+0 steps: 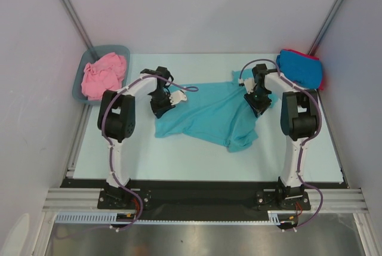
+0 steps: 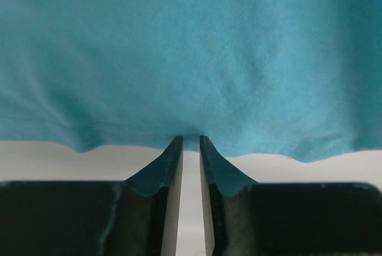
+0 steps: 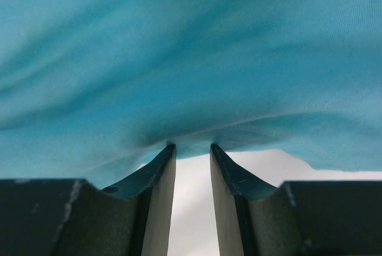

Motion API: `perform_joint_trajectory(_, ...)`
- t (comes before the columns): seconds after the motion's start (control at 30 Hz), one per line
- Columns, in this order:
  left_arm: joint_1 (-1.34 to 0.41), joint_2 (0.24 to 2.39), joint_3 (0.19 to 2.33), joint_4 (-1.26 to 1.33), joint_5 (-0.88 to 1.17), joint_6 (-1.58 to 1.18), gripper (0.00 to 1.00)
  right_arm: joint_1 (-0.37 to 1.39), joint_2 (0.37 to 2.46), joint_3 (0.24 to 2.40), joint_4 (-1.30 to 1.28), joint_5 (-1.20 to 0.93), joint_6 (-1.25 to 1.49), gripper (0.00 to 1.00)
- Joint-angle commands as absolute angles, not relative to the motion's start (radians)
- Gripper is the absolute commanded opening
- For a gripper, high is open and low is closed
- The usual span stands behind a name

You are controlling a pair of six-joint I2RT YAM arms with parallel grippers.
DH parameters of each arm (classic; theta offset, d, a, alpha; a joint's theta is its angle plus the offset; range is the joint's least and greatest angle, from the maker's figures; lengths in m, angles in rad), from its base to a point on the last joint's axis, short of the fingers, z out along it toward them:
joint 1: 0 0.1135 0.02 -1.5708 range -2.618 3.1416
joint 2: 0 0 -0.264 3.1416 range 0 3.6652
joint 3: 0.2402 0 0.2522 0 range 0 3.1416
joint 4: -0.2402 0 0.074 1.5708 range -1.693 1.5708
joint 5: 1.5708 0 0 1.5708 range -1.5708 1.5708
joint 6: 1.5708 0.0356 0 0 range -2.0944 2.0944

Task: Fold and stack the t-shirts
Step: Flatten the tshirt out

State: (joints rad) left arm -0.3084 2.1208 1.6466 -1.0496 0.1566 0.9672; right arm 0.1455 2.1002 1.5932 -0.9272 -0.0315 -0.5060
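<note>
The teal t-shirt [image 1: 209, 113] lies spread and rumpled across the middle of the table. My left gripper [image 1: 160, 110] is down on its left edge. In the left wrist view the narrow jaws [image 2: 190, 139] are still closing on the shirt's stitched hem [image 2: 191, 59]. My right gripper [image 1: 256, 105] is on the shirt's right edge; in the right wrist view its jaws [image 3: 191, 145] are still closing on a puckered bit of the teal cloth [image 3: 191, 47]. A pink t-shirt [image 1: 104, 76] lies crumpled in the tub. A bright blue t-shirt [image 1: 298, 68] lies folded at the back right on a red one [image 1: 320, 76].
The grey-blue plastic tub [image 1: 119, 49] stands at the table's back left corner. White walls close the table [image 1: 197, 160] in on three sides. Both arm bases are bolted to the near edge.
</note>
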Motion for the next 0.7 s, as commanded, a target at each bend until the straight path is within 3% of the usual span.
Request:
perform_joint_trajectory(0.0, -0.325, 2.14, 1.687, -1.028, 0.135, 0.968, 0.21, 0.141, 2.117, 1.614, -0.899, -0.022, -0.502, 0.35)
perform_joint_trajectory(0.27, -0.341, 2.192, 1.687, -0.982, 0.005, 0.959, 0.0, 0.141, 2.144, 1.629, -0.862, 0.032, -0.497, 0.3)
perform_joint_trajectory(0.67, -0.341, 2.195, 1.617, -0.888, -0.189, 1.0, 0.0, 0.048, 2.172, 1.594, -0.807, 0.146, -0.543, 0.29)
